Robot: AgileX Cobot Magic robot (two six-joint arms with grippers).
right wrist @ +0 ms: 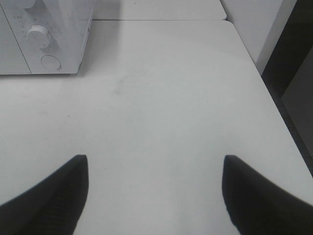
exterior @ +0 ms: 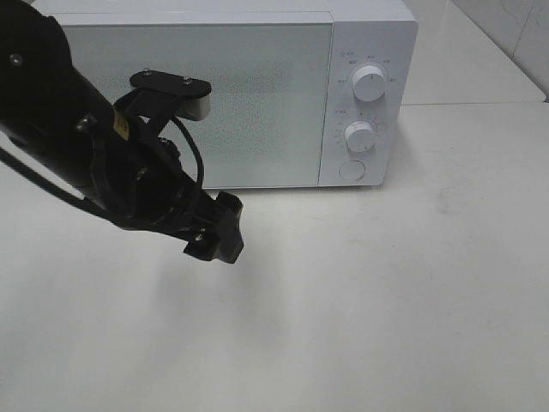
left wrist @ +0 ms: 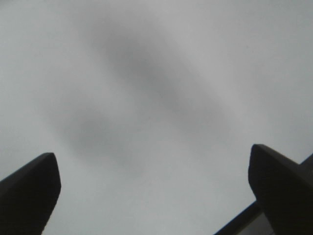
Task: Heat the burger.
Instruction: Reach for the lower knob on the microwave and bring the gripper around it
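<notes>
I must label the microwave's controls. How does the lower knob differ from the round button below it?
The lower knob stands out from the panel with a raised bar; the round button looks flat and plain. Printed marks ring the knob, none the button. Both are white, round, and right of the door.

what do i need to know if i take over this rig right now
Left hand: open, empty, above the table in front of the microwave.
Right hand: open, empty, above the table, out of the high camera's view.
Burger: in no view. The microwave's door is shut and hides the inside, so it may be in there; I cannot tell.
Done: unclear.
Left: find the burger, then probably set the upper dial and lower dial.
</notes>
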